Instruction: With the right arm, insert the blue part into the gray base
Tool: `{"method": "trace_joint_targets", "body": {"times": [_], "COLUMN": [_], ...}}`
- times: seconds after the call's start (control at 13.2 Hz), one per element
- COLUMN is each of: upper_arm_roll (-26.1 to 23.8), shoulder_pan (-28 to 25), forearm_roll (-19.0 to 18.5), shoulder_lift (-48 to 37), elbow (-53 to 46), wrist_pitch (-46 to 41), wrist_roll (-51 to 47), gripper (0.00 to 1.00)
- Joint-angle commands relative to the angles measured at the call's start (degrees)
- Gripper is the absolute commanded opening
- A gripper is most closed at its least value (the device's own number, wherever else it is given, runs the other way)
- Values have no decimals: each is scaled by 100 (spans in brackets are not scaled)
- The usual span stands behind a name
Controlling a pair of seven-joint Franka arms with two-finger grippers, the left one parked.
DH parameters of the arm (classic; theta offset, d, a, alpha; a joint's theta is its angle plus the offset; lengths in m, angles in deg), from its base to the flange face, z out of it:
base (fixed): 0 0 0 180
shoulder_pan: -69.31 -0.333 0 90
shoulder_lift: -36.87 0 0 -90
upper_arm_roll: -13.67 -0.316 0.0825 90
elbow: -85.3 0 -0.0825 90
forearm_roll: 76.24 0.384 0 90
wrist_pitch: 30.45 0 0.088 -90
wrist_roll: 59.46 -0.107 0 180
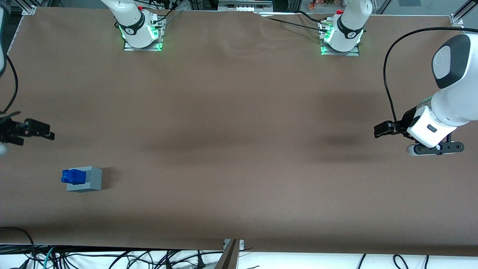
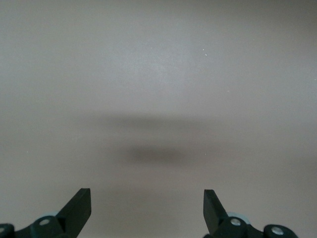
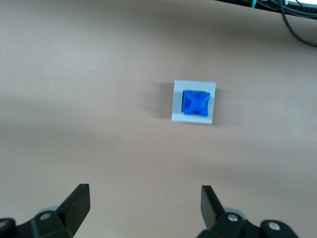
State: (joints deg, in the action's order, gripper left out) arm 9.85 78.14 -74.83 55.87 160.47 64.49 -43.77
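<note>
Pincer (image 3: 141,208) of the right arm hangs wide open and empty, clear above the counter (image 1: 239,149), with the blue part (image 3: 196,102) seated upright in the gray base (image 3: 193,101) nearer the front camera.

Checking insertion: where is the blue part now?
The blue part sits in the gray base, toward the working arm's end; the open gripper hangs apart.

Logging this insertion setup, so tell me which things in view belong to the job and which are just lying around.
Part of the job:
- blue part, sitting in the gray base
- gripper, open, high above the table, apart from both

Just there:
- brown table
- cables off the table edge nearest the front camera
</note>
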Motion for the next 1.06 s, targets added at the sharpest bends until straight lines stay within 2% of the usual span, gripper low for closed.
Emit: {"method": "trace_joint_targets", "body": {"times": [0.0, 0.23, 0.38, 0.99], "upper_arm_roll": [12, 30, 21, 30], "shoulder_pan": [49, 23, -13, 40], "forearm_roll": [-62, -219, -290, -282], "shoulder_lift": [-817, -1284, -1442, -1276], "elbow": [726, 1402, 1648, 1474], "wrist_pitch": [121, 270, 200, 200], "wrist_roll": [-40, -92, -731, -734], "gripper": [99, 99, 99, 99]}}
